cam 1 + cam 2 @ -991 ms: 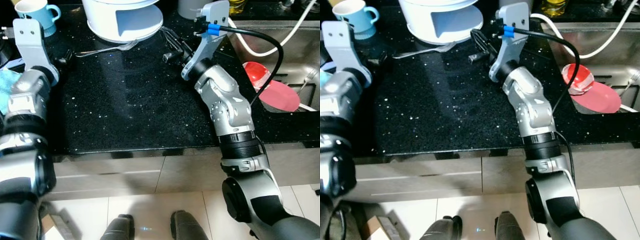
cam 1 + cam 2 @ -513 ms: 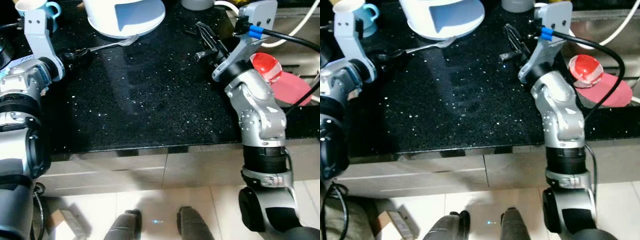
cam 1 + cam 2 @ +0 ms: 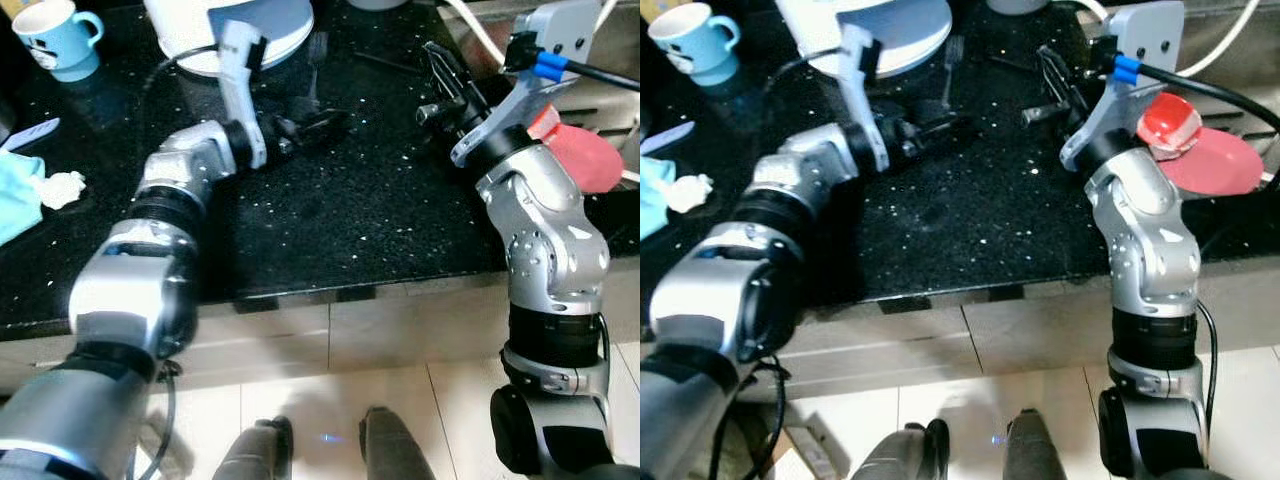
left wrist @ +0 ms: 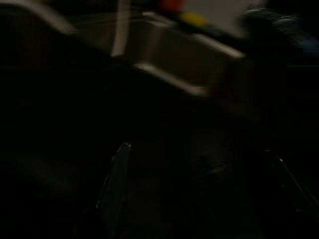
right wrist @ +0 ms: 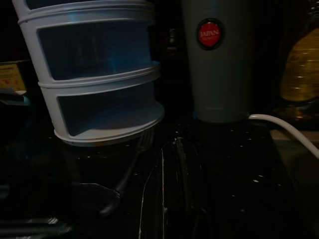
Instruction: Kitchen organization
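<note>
A metal fork (image 3: 318, 50) lies on the black counter (image 3: 380, 210) just right of the white tiered container (image 3: 175, 30), its tines pointing away from me. My left arm reaches across the counter, and its gripper (image 3: 325, 122) sits at the fork's handle end. Its fingers (image 4: 114, 184) stand wide apart in the dark left wrist view, so it is open. I cannot tell whether they touch the handle. My right gripper (image 3: 435, 65) hovers over the counter's right side near the sink, fingers together and holding nothing. The right wrist view shows the fork (image 5: 137, 154) and the container (image 5: 99, 74).
A blue mug (image 3: 45, 35) stands at the back left. A blue cloth (image 3: 12, 200) and a white tissue (image 3: 62, 187) lie at the left edge. A red bowl (image 3: 1165, 120) and a pink plate (image 3: 1215, 160) sit in the sink. A grey canister (image 5: 219, 64) stands behind.
My left arm swung from the counter's left edge to the middle, in front of the container. The fork turned and shifted right. My right arm shifted slightly toward the sink side.
</note>
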`<state>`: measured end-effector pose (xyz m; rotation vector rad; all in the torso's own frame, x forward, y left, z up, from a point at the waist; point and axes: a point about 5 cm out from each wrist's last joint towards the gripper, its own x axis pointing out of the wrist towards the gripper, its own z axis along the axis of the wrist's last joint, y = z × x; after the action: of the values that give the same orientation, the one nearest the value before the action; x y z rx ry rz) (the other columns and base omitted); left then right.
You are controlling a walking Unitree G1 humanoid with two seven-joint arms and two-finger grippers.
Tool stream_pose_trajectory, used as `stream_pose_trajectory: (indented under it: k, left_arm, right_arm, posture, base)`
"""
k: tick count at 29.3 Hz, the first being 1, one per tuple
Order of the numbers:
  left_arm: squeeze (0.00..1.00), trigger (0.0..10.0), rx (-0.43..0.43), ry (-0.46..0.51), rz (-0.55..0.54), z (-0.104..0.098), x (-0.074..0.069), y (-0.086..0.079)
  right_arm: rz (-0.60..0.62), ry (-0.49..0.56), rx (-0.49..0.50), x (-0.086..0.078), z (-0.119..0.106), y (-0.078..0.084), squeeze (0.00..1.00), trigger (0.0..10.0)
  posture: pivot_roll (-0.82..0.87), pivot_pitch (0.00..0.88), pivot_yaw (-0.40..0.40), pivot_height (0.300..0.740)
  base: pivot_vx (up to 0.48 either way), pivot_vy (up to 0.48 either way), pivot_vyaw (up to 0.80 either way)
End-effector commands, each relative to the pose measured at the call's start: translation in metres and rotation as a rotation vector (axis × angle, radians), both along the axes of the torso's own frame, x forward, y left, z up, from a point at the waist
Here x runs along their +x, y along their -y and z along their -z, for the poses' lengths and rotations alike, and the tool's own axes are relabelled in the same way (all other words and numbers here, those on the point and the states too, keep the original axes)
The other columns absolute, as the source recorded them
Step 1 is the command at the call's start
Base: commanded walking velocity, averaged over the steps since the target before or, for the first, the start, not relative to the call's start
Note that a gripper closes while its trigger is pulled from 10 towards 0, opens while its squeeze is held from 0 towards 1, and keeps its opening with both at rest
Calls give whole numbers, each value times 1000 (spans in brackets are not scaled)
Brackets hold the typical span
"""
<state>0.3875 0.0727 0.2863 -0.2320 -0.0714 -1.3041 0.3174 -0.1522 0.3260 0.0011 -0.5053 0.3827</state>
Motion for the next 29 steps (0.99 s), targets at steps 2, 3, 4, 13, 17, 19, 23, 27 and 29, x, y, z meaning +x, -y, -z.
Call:
stream_pose_trajectory:
  k: [2, 3, 4, 13, 17, 19, 23, 27, 29]
  left_arm:
    - [0, 10000, -34, 27, 78, -7, -8, 1]
    - [0, 10000, -48, 52, 105, -11, -12, 1]
    - [0, 10000, -70, 91, 124, -17, -18, -3]
    - [0, 10000, -57, 248, -343, -34, -8, -45]
    - [0, 10000, 31, 328, -639, -32, -8, -46]
    - [0, 10000, 47, 363, -748, -31, -14, -38]
    - [0, 10000, 16, 358, -863, -27, -20, -33]
    - [0, 10000, -43, 281, -976, -18, -20, -36]
    - [0, 10000, -34, 265, -1009, -15, -17, -39]
  right_arm:
    - [-14, 14, 5, -2, -1, -2, 0, 10000]
    - [-18, 15, 7, -1, -1, -3, 0, 10000]
    - [-26, 16, 10, 1, -2, -6, 0, 10000]
    - [-27, 41, 38, 5, -4, -7, 0, 10000]
    - [13, 50, 53, 6, -2, -3, 0, 10000]
    - [37, 49, 78, 7, 0, -3, 0, 10000]
    - [69, 45, 117, 9, 2, -1, 0, 10000]
    - [86, 46, 148, 11, 4, 0, 0, 10000]
    - [84, 48, 150, 11, 4, 0, 0, 10000]
  posture:
    - [-180, 188, 122, 740]
    - [-172, 172, 117, 740]
    - [-162, 154, 114, 740]
    - [-131, 92, 110, 740]
    - [-121, 66, 119, 740]
    - [-120, 58, 126, 740]
    - [-124, 52, 133, 740]
    - [-121, 42, 140, 740]
    - [-123, 42, 139, 740]
  base:
    - [0, 0, 0]
    - [0, 0, 0]
    - [0, 0, 0]
    - [0, 0, 0]
    - [0, 0, 0]
    - [0, 0, 0]
    - [0, 0, 0]
    - [0, 0, 0]
    - [0, -289, 0]
